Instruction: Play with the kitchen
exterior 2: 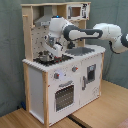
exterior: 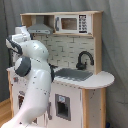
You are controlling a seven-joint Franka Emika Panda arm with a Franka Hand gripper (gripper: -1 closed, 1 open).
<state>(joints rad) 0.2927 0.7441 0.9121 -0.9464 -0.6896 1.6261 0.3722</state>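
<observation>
No legible text, brand, number or sign in either exterior view. I check kitchen [exterior: 75, 75]: microwave panel [exterior: 83, 23] on upper shelf shows dark blocks resembling buttons, no readable characters. Knobs [exterior 2: 65, 72] on front bear no readable markings. My arm casing [exterior: 36, 65] shows no readable label.

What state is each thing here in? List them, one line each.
oven door: shut.
microwave door: shut.
faucet: upright, spout over the sink.
gripper: low over the hob.
kitchen: standing upright on the tabletop.
</observation>
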